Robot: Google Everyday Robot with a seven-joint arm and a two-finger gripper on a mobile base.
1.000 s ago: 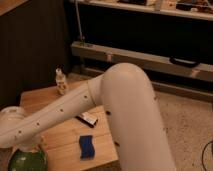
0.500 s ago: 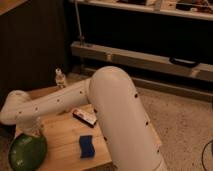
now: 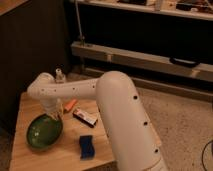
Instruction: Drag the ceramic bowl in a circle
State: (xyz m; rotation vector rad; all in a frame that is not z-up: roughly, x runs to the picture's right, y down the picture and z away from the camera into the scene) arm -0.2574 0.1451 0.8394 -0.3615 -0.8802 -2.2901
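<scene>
Wooden table: ceramic bowl, blue sponge, dark packet, orange item, bottle.

Dim, warm indoor light; the whole view is soft.
Light falls from above onto the white arm, whose top glows pale while its underside shades the end effector at the far rim of the ceramic bowl. The bowl carries a faint sheen, the desk looks amber, and the background is near-black.

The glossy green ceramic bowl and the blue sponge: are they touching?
Apart. Camera view shows bare table between green bowl and blue sponge; the gripper sits at the bowl's rim.
</scene>
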